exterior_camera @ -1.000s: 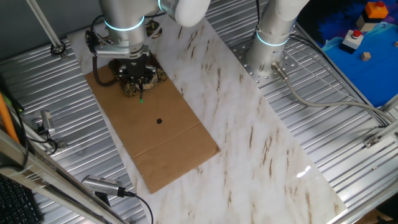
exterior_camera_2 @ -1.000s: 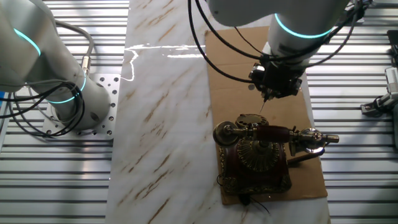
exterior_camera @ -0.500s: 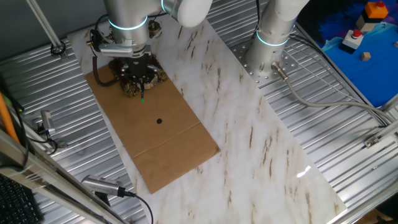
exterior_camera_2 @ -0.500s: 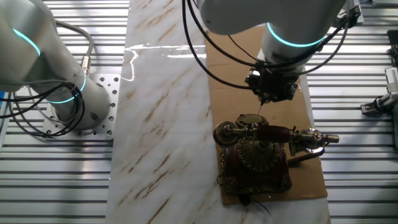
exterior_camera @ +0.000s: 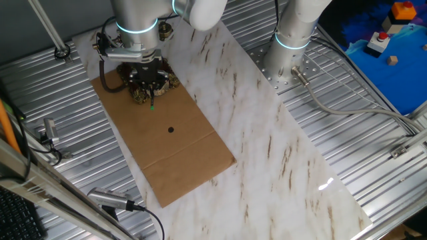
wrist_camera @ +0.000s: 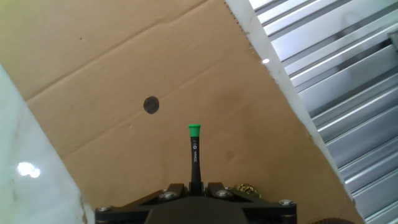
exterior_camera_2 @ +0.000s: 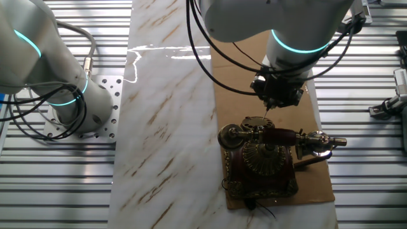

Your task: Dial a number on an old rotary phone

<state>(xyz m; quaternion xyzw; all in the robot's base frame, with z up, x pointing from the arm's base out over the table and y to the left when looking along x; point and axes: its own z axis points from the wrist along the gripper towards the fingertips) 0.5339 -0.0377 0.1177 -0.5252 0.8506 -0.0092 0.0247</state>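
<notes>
One gripper (exterior_camera_2: 277,91) clamps a thin green-tipped stick (wrist_camera: 194,152), poised over the phone.
Phone (exterior_camera_2: 263,156) sits at one end of the cardboard sheet (exterior_camera: 167,143), stick tip just above the phone's near edge.

I see the gripper (wrist_camera: 195,188) clamped on a thin black stick (wrist_camera: 195,163), its green tip over brown cardboard (wrist_camera: 249,99), near a dark round spot (wrist_camera: 151,105).

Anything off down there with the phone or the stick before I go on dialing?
Nothing stands out. The old rotary phone sits upright on the cardboard sheet, handset across its cradle. The green-tipped stick juts straight from the gripper.
</notes>
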